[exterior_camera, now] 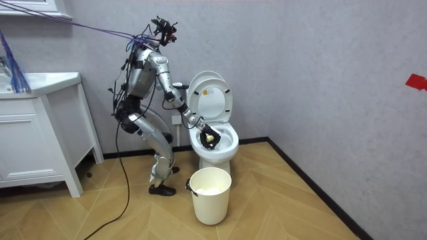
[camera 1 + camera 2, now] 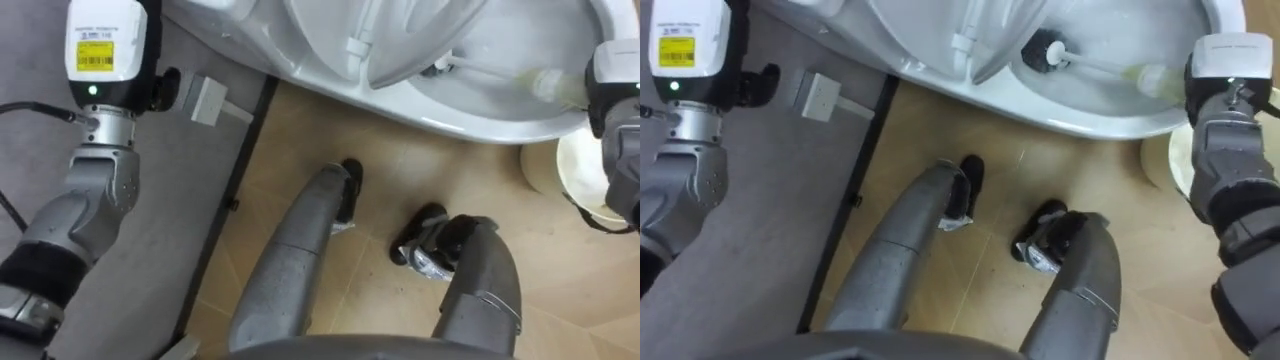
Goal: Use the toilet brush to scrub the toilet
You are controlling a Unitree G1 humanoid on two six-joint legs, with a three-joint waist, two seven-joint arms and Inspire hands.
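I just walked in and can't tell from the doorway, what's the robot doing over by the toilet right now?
It is cleaning the toilet. The robot stands bent over the toilet bowl, whose lid is raised. Its right hand holds a toilet brush by the handle, with the dark brush head down inside the bowl. A white bucket stands on the wooden floor beside the toilet.
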